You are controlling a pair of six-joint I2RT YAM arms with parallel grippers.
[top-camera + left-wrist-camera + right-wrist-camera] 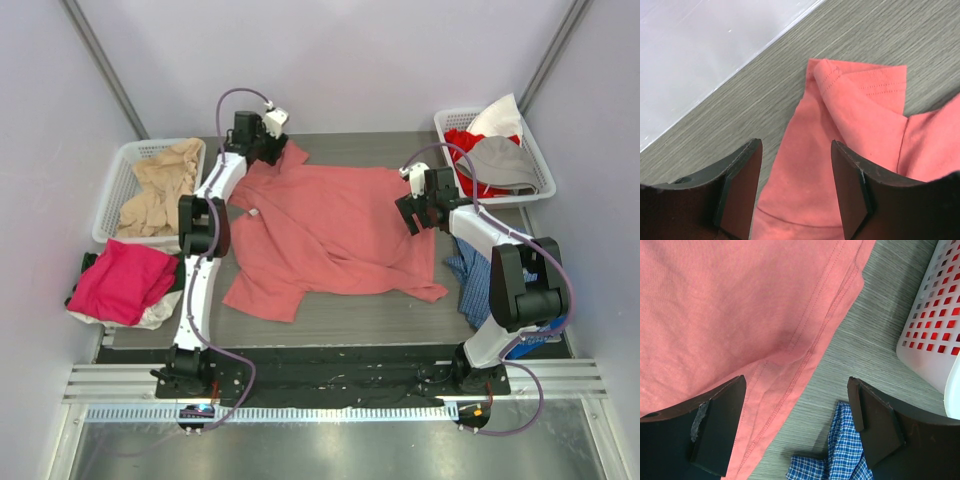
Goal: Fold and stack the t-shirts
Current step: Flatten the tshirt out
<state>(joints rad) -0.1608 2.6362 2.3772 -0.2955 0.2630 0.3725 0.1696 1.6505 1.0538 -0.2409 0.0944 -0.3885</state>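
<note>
Soft salmon t-shirt on woodgrain worktop; left gripper jaws apart over sleeve, right gripper jaws apart at hem.

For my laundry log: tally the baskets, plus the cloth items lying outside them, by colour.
White plastic mesh baskets: 2
Salmon-red cloth t-shirt: 1
Magenta-pink cloth bundle: 1
Whitish cloth beneath it: 1
Dark cloth beneath the magenta-pink bundle: 1
Blue-checked cloth: 1
Total: 7
</note>
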